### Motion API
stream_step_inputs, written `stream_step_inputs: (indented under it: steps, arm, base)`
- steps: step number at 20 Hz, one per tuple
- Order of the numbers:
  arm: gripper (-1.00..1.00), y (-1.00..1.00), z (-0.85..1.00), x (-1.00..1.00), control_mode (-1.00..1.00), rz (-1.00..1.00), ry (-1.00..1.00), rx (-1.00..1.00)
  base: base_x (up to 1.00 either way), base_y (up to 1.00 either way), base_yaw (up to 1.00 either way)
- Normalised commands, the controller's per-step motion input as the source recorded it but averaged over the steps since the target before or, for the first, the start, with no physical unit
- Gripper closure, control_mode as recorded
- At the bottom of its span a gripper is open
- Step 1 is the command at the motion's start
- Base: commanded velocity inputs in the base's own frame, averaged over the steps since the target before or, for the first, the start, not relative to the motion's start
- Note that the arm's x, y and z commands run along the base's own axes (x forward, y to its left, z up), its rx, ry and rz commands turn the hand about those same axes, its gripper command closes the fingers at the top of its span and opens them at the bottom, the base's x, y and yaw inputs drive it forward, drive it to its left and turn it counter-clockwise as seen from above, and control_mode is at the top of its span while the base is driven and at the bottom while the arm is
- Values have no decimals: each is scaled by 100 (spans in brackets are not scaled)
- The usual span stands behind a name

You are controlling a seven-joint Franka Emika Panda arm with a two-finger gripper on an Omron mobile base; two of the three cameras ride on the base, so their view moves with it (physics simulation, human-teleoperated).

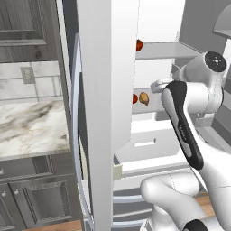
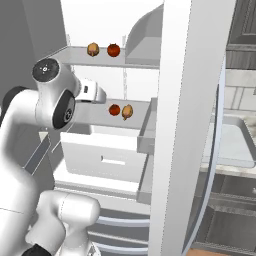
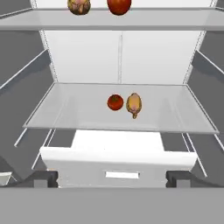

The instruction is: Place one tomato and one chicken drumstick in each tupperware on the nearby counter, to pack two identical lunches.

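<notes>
Contents of the open refrigerator: two tomatoes and two chicken drumsticks, arranged as one pair per shelf. On the lower shelf (image 3: 65, 113), the lower tomato (image 3: 115, 102) and the lower drumstick (image 3: 134, 104) lie just beside each other near the shelf centre. On the upper shelf (image 3: 43, 19), the upper tomato (image 3: 119, 5) and the upper drumstick (image 3: 79, 5) sit near each other, slightly apart. Both pairs also appear in the right base view: upper tomato (image 2: 113, 50), upper drumstick (image 2: 93, 49), lower tomato (image 2: 114, 110), lower drumstick (image 2: 127, 111).

Below the lower shelf is one white drawer (image 3: 118, 168) with a slot handle.

The gripper (image 3: 113, 178) faces the refrigerator interior, about level with the lower shelf and well short of the lower pair. Its two dark fingertips (image 3: 43, 178) stand wide apart with nothing between them.

The refrigerator door (image 1: 103, 113) stands open, edge-on to the base cameras. Beyond it, the counter (image 1: 31, 131) shows a white marble-look top with grey-brown veining over dark grey panelled cabinets (image 1: 36, 198). The right base view shows a grey tupperware on the counter. The floor is wood-toned.
</notes>
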Motion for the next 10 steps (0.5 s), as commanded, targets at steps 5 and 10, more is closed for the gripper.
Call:
stream_step_inputs:
  steps: [5, 10]
  arm:
    - [-100, 0, 59, 0, -100, 0, -34, -4]
    - [-100, 1, 51, 0, -100, -1, -19, -2]
  base:
    - [0, 0, 0]
    - [0, 0, 0]
